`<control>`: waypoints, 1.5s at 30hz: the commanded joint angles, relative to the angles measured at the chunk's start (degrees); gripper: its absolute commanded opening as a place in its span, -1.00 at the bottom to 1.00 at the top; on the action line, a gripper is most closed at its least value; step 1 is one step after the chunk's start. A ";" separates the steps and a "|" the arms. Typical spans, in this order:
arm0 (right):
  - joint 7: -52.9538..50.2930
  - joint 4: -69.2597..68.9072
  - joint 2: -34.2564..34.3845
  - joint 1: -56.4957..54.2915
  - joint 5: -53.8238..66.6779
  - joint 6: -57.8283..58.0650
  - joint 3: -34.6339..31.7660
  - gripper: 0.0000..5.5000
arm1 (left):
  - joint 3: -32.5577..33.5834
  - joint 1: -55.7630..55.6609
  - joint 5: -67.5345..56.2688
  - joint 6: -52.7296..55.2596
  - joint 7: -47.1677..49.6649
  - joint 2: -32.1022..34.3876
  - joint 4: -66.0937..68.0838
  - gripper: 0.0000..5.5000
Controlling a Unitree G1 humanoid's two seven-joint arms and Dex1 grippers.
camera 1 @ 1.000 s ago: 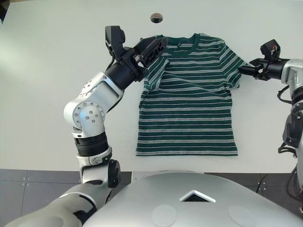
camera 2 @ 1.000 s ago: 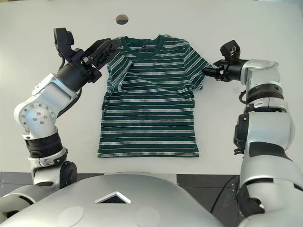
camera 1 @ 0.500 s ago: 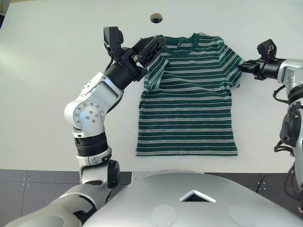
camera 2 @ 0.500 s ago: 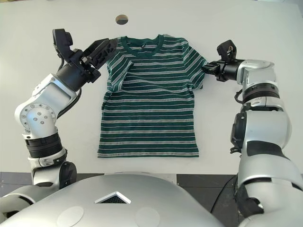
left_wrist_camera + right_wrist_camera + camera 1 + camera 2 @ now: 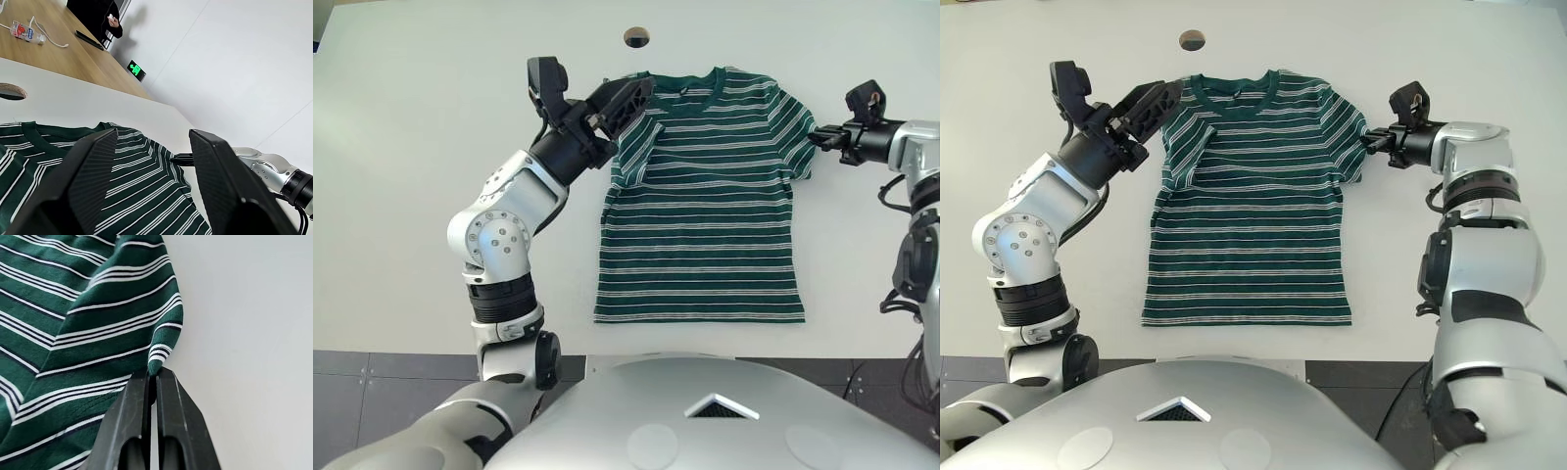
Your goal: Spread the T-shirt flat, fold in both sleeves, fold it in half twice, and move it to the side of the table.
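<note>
A green T-shirt (image 5: 705, 215) with white stripes lies on the white table (image 5: 411, 147), collar toward the far side. Its left sleeve (image 5: 634, 147) is folded in over the body. My left gripper (image 5: 644, 98) hovers open over that shoulder; the left wrist view shows its two wide fingers (image 5: 93, 181) apart above the collar with nothing between them. My right gripper (image 5: 815, 137) is shut on the hem of the right sleeve (image 5: 122, 333), and its tips (image 5: 151, 374) pinch the cloth at the shirt's right edge.
A round hole (image 5: 636, 37) sits in the table just beyond the collar. Bare table surface spreads to the left and right of the shirt. The table's front edge (image 5: 411, 351) runs close below the shirt's hem.
My right gripper, holding the sleeve hem, has shifted slightly toward the far side. The left arm has hardly moved.
</note>
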 commanded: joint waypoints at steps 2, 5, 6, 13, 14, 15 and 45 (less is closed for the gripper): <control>2.67 -4.64 -0.26 -0.56 0.51 1.25 0.19 -0.96 | -0.23 -0.79 -0.18 -0.72 0.66 -0.45 0.36 0.00; 5.09 -9.37 -0.18 0.44 1.15 2.72 0.39 -0.96 | -0.10 -0.92 -0.75 -0.52 0.80 -0.84 0.36 0.00; 5.55 -11.71 -0.05 0.96 1.46 3.54 0.41 -0.96 | 0.09 -0.96 -1.09 -0.37 0.88 -0.97 0.33 0.00; 6.05 -25.14 1.76 4.97 3.37 10.07 1.54 -0.96 | 0.16 -1.61 -1.97 -0.21 1.38 -1.13 0.65 0.00; 5.84 -26.59 2.20 5.35 3.62 10.97 1.81 -0.96 | 0.18 -1.64 -2.07 -0.19 1.45 -1.08 0.62 0.00; 5.57 -27.83 2.53 5.70 3.83 11.75 2.01 -0.96 | 0.14 -1.74 -2.12 -0.18 1.49 -1.03 0.70 0.00; 2.86 -45.76 6.47 12.96 7.15 20.11 7.37 -0.58 | 0.93 1.43 -3.04 -0.33 0.91 0.50 0.56 0.00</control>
